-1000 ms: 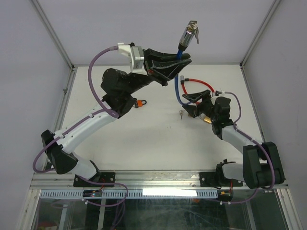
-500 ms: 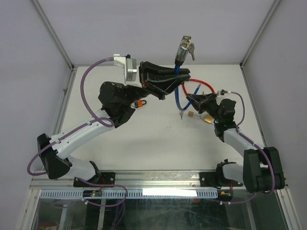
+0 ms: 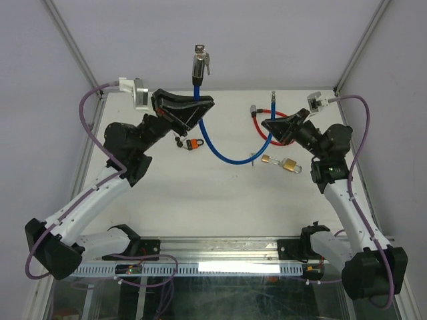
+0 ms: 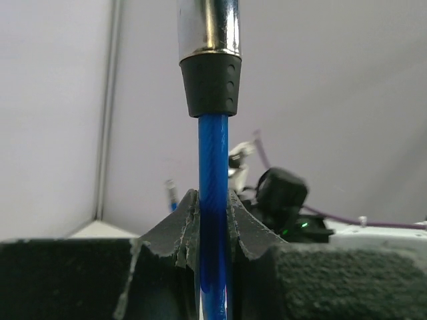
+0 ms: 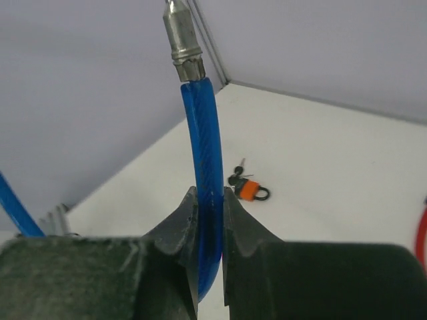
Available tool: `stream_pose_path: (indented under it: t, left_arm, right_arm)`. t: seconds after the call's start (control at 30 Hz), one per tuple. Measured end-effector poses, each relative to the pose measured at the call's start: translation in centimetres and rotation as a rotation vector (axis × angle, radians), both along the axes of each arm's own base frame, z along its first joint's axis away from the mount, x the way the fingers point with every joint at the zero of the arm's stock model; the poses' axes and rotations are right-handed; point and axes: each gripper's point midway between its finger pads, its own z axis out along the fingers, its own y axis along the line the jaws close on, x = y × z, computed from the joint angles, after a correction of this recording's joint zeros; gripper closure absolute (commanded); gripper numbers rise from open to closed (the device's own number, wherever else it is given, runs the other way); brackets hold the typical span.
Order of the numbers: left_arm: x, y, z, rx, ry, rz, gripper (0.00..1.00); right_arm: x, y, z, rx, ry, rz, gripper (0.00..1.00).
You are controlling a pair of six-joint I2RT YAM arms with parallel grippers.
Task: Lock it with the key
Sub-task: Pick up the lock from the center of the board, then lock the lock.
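My left gripper [image 4: 212, 203] pinches the blue cable [image 4: 213, 153] just under the chrome lock barrel [image 3: 199, 65], top centre of the overhead view. That holds the barrel upright, with the key [image 3: 207, 65] at its head within reach. My right gripper [image 5: 209, 200], upper right, pinches the cable's other end below the metal pin [image 5: 179, 33], so the pin points free for insertion. The cable sags between.
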Motion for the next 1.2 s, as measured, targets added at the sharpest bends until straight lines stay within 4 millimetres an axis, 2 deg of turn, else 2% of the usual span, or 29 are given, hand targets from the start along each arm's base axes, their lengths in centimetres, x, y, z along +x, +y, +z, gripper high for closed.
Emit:
stream_pose_path:
  t: [0.07,0.17,0.33,0.4,0.73,0.97,1.2]
  left_arm:
    - [2.4,1.0,-1.8,0.036,0.076,-0.005,1.0]
    - [4.5,0.3,-5.3,0.124,0.184,-0.074,1.0]
    - [4.9,-2.6,-12.4,0.326,0.368,-0.262,1.0]
    - [4.5,-3.0,-13.8,0.379,0.411,-0.323,1.0]
    - [2.6,-3.1,-14.8,0.468,0.473,-0.548,1.0]
    - [2.0,-3.1,-15.1,0.46,0.488,-0.594,1.0]
    - [2.3,-3.4,-16.7,0.445,0.532,-0.623,1.0]
  right_arm:
    - [-0.7,0.3,0.4,-0.129,-0.13,0.007,1.0]
    - [-1.4,0.9,-0.6,-0.274,-0.229,0.03,1.0]
    - [-1.7,1.2,-3.5,-0.44,-0.266,0.066,1.0]
    - [-1.9,1.3,-4.3,-0.485,-0.271,0.081,1.0]
    - [-2.9,2.5,-4.7,-0.543,-0.309,0.137,1.0]
    - [-3.7,3.6,-5.0,-0.53,-0.301,0.187,1.0]
    - [-4.1,4.0,-4.8,-0.504,-0.287,0.205,1.0]
